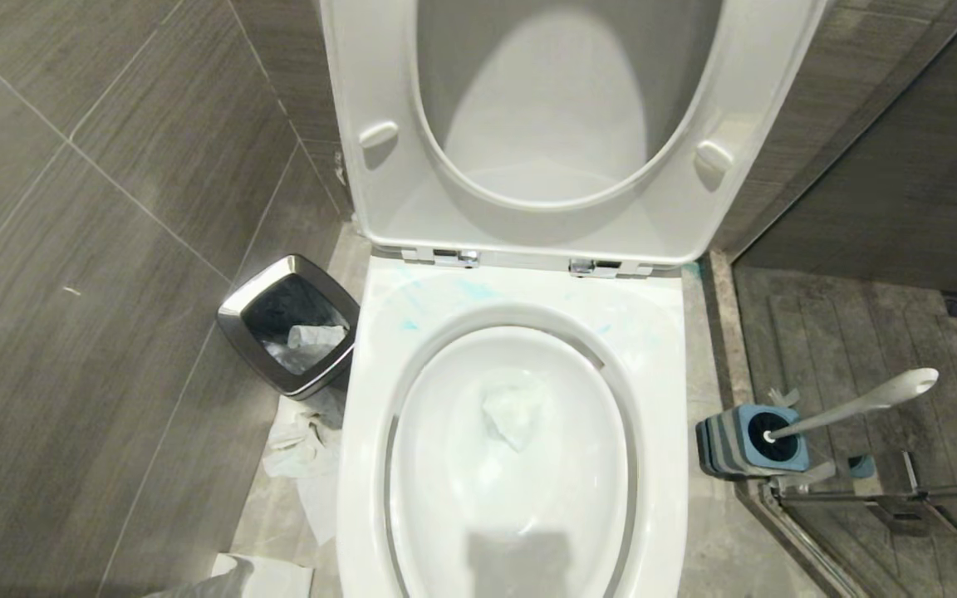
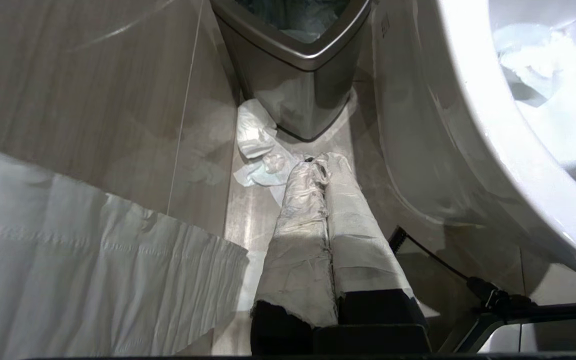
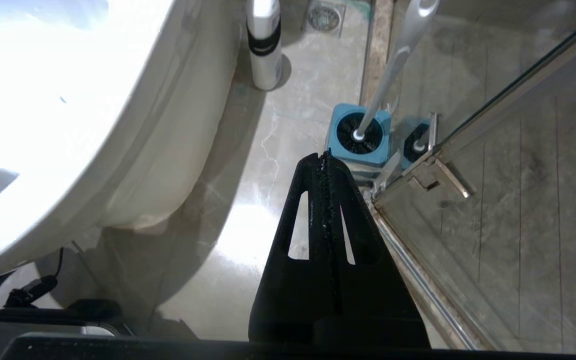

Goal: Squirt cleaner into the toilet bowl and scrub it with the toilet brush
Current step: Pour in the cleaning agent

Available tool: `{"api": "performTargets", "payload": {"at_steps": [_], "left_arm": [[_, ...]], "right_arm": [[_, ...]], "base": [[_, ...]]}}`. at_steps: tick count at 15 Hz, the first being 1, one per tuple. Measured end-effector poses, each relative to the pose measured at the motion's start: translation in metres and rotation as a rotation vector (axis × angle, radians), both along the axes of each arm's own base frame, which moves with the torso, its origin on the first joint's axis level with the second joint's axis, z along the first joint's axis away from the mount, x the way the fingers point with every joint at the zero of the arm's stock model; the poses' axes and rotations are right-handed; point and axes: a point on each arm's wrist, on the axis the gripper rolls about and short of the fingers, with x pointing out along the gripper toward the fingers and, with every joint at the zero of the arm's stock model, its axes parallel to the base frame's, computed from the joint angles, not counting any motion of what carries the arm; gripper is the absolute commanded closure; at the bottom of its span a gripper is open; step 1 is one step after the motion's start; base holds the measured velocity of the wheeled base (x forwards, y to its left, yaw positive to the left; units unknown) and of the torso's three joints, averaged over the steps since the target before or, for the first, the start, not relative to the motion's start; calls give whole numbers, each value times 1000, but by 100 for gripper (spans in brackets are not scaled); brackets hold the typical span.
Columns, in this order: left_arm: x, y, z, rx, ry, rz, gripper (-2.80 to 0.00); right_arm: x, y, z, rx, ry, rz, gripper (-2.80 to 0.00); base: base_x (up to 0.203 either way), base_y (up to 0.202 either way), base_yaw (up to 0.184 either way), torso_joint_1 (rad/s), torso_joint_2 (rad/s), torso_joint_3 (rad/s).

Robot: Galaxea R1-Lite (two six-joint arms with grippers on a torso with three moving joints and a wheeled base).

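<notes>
Nearest you, both arms hang low beside the toilet and neither shows in the head view: your left gripper [image 2: 318, 167], fingers wrapped in white tissue, is pressed closed with nothing in it, pointing down at the floor between the toilet bowl [image 1: 520, 332] and the steel bin [image 1: 289, 322], with loose tissue [image 2: 258, 150] lying just ahead of it; your right gripper [image 3: 324, 160] is also closed and empty, aimed at the floor just short of the blue holder [image 3: 359, 135]. Step in hand looks like the start: nothing grasped yet. Turquoise cleaner [image 1: 474, 291] shows only as thin smears on the back rim near the hinges, and a wad of tissue [image 1: 516, 411] sits in the bowl, seat and lid up. The toilet brush [image 1: 856, 403] stands in its holder on the floor at the robot's right of the bowl, against the shower door frame; long axis leans steeply, head down in the holder, flattened end pointing up and away from the bowl toward the shower. A white bottle with a black band [image 3: 264, 42] stands farther back by the toilet base; can't tell what it is. To do it well, I'd say open the right gripper wide first, close on the upper handle across its axis, and lift along the lean so the holder doesn't tip
</notes>
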Motion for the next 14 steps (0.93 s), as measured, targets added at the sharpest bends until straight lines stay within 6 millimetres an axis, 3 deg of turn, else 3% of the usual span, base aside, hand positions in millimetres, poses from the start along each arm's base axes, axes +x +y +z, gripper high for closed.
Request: {"api": "performTargets", "payload": {"at_steps": [10, 14], "left_arm": [[0, 0, 0, 0, 3, 0, 0], [0, 0, 0, 1, 3, 0, 0]], "right_arm": [[0, 0, 0, 0, 0, 0, 0], [0, 0, 0, 0, 0, 0, 0]], "base": [[0, 0, 0, 6, 2, -196], [0, 0, 0, -1, 0, -59]]}}
